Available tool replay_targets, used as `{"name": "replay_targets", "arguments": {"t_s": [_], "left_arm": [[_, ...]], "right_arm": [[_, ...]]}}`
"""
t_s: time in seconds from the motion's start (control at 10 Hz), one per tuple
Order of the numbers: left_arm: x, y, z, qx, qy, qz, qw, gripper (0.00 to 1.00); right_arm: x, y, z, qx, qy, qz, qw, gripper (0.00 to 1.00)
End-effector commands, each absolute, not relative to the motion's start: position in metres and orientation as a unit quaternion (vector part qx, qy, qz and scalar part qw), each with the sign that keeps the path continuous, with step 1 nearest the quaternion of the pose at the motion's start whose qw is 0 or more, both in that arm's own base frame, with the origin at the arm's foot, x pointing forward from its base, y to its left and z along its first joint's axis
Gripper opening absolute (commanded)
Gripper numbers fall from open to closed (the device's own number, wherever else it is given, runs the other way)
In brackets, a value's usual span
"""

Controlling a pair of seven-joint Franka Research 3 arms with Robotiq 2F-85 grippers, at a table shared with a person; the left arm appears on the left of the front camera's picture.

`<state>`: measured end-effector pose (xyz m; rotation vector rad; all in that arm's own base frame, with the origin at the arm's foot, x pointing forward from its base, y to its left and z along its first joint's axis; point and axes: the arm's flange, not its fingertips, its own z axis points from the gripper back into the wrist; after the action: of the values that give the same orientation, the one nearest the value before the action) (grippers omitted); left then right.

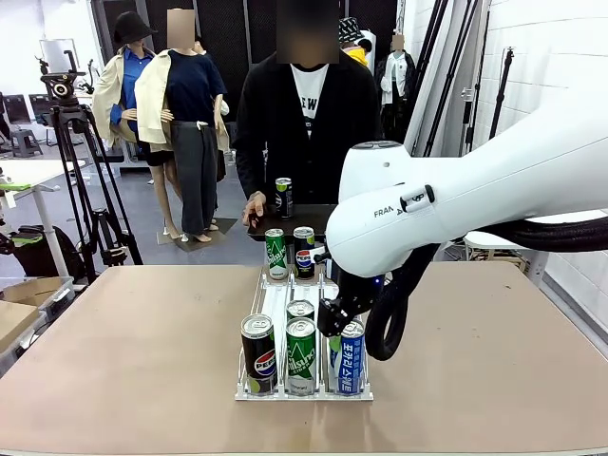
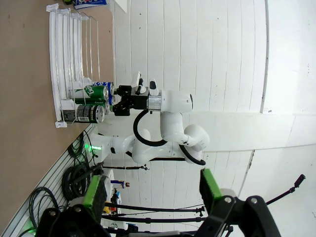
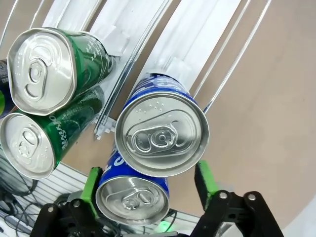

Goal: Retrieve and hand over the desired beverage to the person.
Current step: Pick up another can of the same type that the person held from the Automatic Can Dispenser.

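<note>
right gripper (image 3: 147, 170): jaws spread, green pads (image 3: 92, 185) seen either side of a blue can (image 3: 132, 200) in the rack (image 3: 197, 34) | left gripper (image 2: 152, 175): jaws spread wide

Lids of the blue can (image 3: 162, 132) and green cans (image 3: 44, 69) are noted as bare brushed metal with a dull sheen; their printed walls are seen as glossy and smooth. The rack (image 3: 212, 24) is recorded as smooth white plastic with thin shiny rails, and the tabletop (image 1: 133, 351) as matt brown board. The right arm (image 1: 494, 180) is cased in glossy white plastic, the pads (image 3: 203, 178) of the right gripper (image 3: 147, 168) are matt green, and the jacket (image 1: 269, 123) on the person (image 1: 309, 95) is matt black cloth.
</note>
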<state>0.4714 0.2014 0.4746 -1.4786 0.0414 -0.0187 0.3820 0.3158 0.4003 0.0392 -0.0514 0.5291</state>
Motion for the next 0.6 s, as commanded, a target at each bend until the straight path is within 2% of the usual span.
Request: {"name": "replay_targets", "arguments": {"t_s": [0.0,0.3,0.4,0.5], "left_arm": [[0.4706,0.2025,0.4755,-0.671,0.016,-0.006,0.741,1.0],[0.4706,0.2025,0.4755,-0.671,0.016,-0.006,0.741,1.0],[0.4706,0.2025,0.4755,-0.671,0.016,-0.006,0.741,1.0],[0.4706,0.2025,0.4755,-0.671,0.016,-0.006,0.741,1.0]], "right_arm": [[0.3865,0.3173,0.3987,0.017,-0.025,0.267,0.963,0.61],[0.3863,0.3183,0.3979,0.017,-0.021,0.27,0.962,0.08],[0.387,0.3176,0.3973,0.018,-0.02,0.269,0.963,0.0],[0.3883,0.3139,0.3992,0.03,-0.024,0.268,0.963,0.0]]}}
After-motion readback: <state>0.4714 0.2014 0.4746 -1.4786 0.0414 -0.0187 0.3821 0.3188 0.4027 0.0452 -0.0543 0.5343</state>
